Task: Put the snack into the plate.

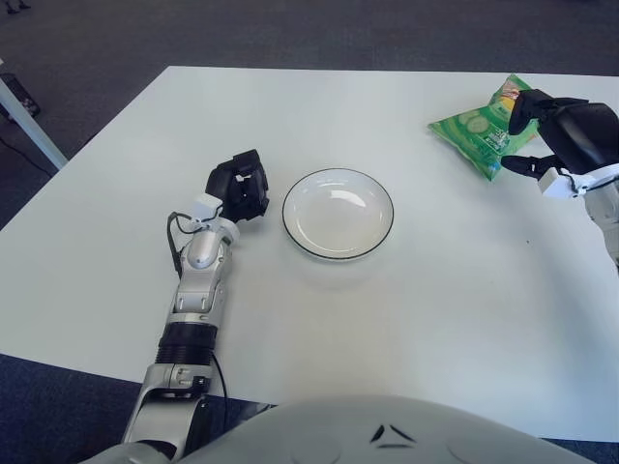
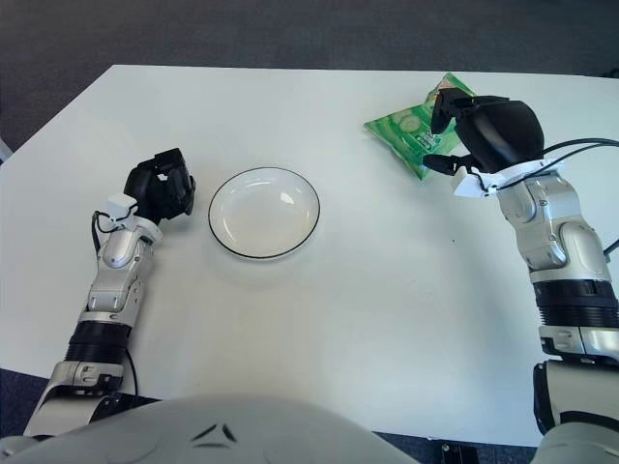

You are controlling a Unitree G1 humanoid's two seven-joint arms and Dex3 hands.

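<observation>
**Right hand poised at the snack bag, plate waiting empty**

A green snack bag (image 2: 411, 130) is seen lying flat on the white table (image 1: 435, 319), at the far right, well apart from the white black-rimmed plate (image 1: 338, 214) near the table's middle. The plate holds nothing. The right hand (image 2: 484, 130) is placed over the bag's right end, its dark fingers (image 2: 443, 108) curled down across that edge — whether the bag is actually pinched cannot be told, since the contact is hidden beneath the hand, so the grasp is judged as not yet confirmed. The left hand (image 1: 242, 188) is shown just left of the plate, fingers curled together and holding nothing.

The task is judged to be at its opening step, with the bag still to be gripped, lifted and carried leftward. Several risks are suggested: a crinkly, puffed bag may slide out of a shallow edge grip, or be pushed further toward the table's right edge if the fingers close on air. A bag hung from one end may also swing and catch the plate's rim — shifting the plate on arrival.
</observation>
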